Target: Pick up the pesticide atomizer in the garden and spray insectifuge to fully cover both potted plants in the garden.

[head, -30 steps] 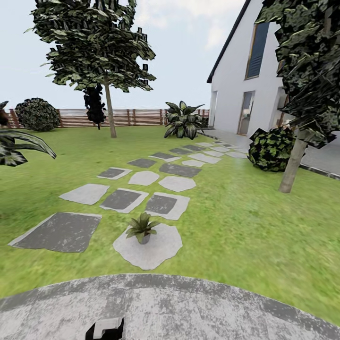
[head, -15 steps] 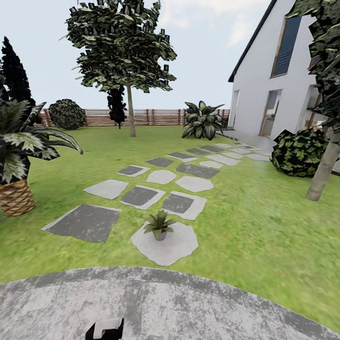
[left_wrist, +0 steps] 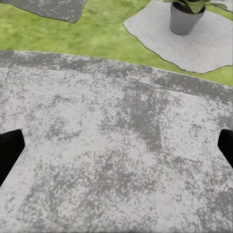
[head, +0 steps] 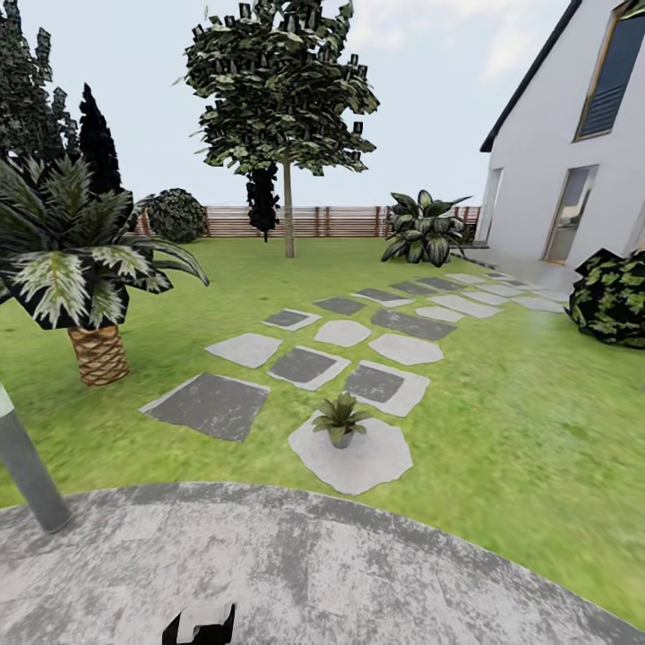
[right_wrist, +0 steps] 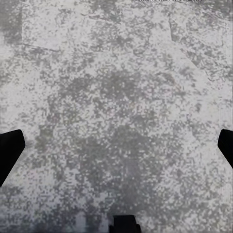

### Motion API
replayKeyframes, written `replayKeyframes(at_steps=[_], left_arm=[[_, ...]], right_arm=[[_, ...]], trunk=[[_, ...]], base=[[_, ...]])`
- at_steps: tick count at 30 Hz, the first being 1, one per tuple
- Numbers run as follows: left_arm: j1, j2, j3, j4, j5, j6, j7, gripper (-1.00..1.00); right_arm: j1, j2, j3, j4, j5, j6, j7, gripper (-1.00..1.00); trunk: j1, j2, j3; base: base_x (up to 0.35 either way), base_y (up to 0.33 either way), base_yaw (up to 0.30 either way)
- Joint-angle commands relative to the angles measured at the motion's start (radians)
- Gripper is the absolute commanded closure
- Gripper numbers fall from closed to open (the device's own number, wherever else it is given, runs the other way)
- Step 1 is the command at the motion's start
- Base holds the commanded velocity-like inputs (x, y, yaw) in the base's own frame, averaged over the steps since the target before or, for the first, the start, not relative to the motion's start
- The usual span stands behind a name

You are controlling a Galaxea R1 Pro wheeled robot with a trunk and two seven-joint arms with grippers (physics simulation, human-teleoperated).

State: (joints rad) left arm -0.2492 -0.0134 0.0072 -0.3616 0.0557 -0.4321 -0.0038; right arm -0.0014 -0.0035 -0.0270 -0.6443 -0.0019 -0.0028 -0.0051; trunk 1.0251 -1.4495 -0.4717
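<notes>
Left wrist view: left gripper (left_wrist: pixel 116 145) spread wide, dark fingertips (left_wrist: pixel 9 150) at both edges, nothing between them, hovering over the round grey paved patio (left_wrist: pixel 107 160). Ahead of that gripper and well apart, past the patio edge, one potted plant (left_wrist: pixel 187 14) upright in its little grey pot on a pale stepping stone (left_wrist: pixel 160 39). Right wrist view: right gripper (right_wrist: pixel 116 150) likewise wide and empty above the same paving (right_wrist: pixel 116 97). Head view: same potted plant (head: pixel 340 421) on its stone, lawn (head: pixel 502 430) around it, a palm (head: pixel 85 269) off to the left-gripper side, fence (head: pixel 349 220) far beyond. Pesticide atomizer nowhere found here, so whereabouts unknown. Judged from the task alone: probably light, stiff plastic, somewhat slick; best taken around the body or neck below the trigger, squarely and upright, without crushing. Second plant not located either.
</notes>
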Motion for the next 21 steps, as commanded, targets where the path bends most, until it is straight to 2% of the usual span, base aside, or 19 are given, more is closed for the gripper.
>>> replayKeyframes(at_steps=[1, 21], left_arm=[[-0.001, 0.000, 0.000, 0.001, 0.006, -0.003, -0.001, -1.00], [-0.001, 0.000, 0.000, 0.001, 0.006, -0.004, 0.000, -1.00]], right_arm=[[0.000, 0.000, -0.001, 0.000, -0.001, 0.000, -0.001, -1.00], [0.000, 0.001, 0.001, 0.000, 0.000, 0.000, -0.001, -1.00]], trunk=[[0.000, -0.001, -0.001], [0.000, -0.001, -0.011]], base=[[-0.008, 0.006, 0.255], [-0.001, 0.001, 0.255]])
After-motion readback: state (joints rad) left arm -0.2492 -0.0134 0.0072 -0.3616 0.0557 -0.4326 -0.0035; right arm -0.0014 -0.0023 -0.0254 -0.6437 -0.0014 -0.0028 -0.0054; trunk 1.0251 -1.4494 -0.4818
